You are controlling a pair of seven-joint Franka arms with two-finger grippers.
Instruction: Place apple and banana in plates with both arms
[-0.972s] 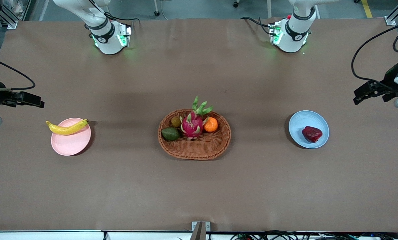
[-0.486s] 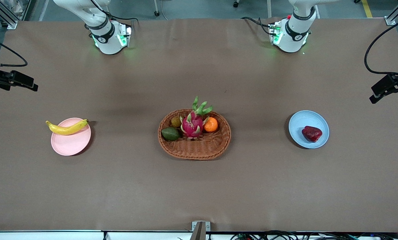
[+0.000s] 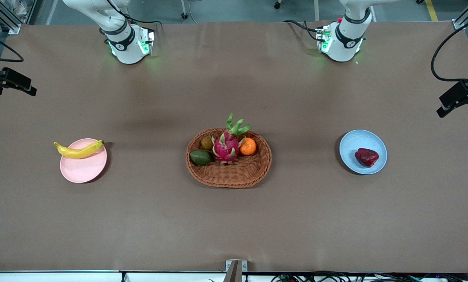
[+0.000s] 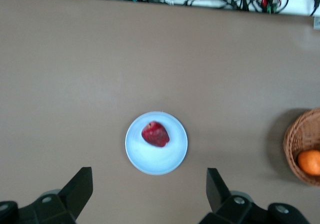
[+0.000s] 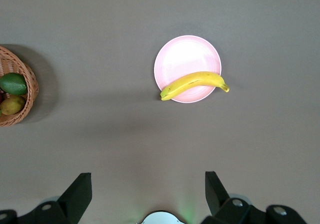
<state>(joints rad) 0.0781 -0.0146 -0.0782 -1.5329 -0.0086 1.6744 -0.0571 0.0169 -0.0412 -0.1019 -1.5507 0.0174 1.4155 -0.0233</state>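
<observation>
With both pincers wide and empty — the left pincer [image 4: 147,196] above the blue plate [image 3: 351,141], the right pincer [image 5: 147,194] above the desk [image 3: 234,219] near the pink plate [image 3: 81,170] — the glossy apple [image 3: 367,157] probably called for a firm grip across its middle, the soft banana [image 3: 78,150] a gentle mid-length hold.

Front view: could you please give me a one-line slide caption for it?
Banana on pink plate, apple on blue plate, basket between; both hands open, raised at the table's ends.
</observation>
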